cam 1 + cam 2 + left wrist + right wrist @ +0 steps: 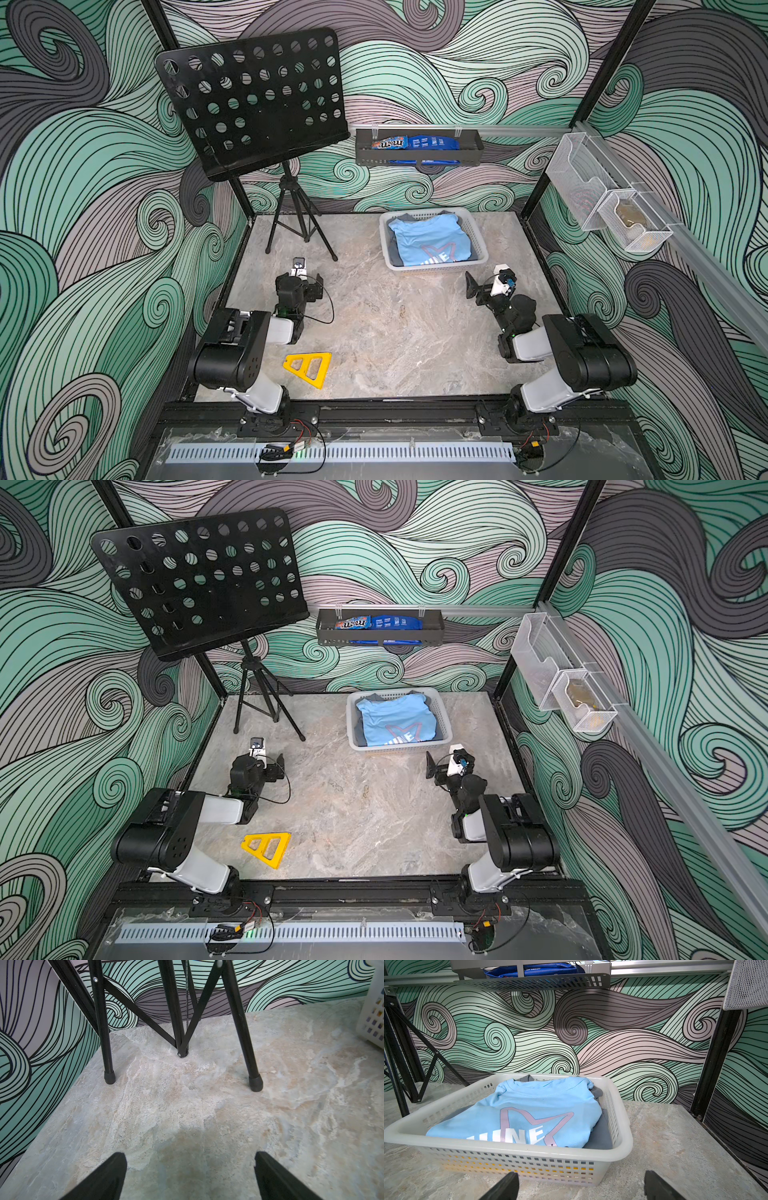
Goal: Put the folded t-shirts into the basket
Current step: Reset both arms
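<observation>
Right wrist view: the right gripper (581, 1177) is hanging wide open and empty just before the white basket (625, 1140), its long wall facing the jaws. Inside, a light blue t-shirt (529, 1113) is lying on top of a grey t-shirt (602, 1136), collar pointing to the back wall (591, 1043), white lettering nearest. The left gripper (191, 1156) is gaping empty, well apart beside the music stand (241, 1022).

Left gripper (190, 1155), jaws apart, over marble table (207, 1105), facing tripod (243, 1032), basket (374, 1012) nearby.
</observation>
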